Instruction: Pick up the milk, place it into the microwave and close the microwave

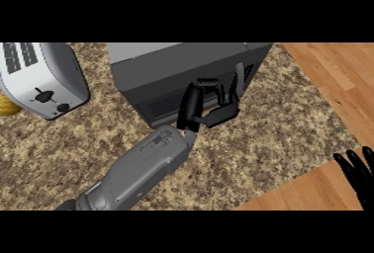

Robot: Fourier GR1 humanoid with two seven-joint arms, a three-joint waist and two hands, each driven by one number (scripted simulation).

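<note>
where speckled granite meets boxy grey microwave (pixel 157 74), left hand (pixel 201 106) bent-fingered against its door

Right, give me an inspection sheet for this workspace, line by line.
Surface: speckled stone counter, with wooden floor beyond its right edge.
Job's things: dark microwave at top centre, door appears shut; milk not seen anywhere.
Clutter: silver toaster at upper left; a yellow object at the left edge, partly hidden behind it.
Hands: left hand against the microwave's front beside the vertical handle, fingers partly bent, holding nothing that can be seen; right hand resting at the lower right edge, fingers straight and up.
Cables: nothing seen.
Surroundings: nothing seen past the floor.
</note>
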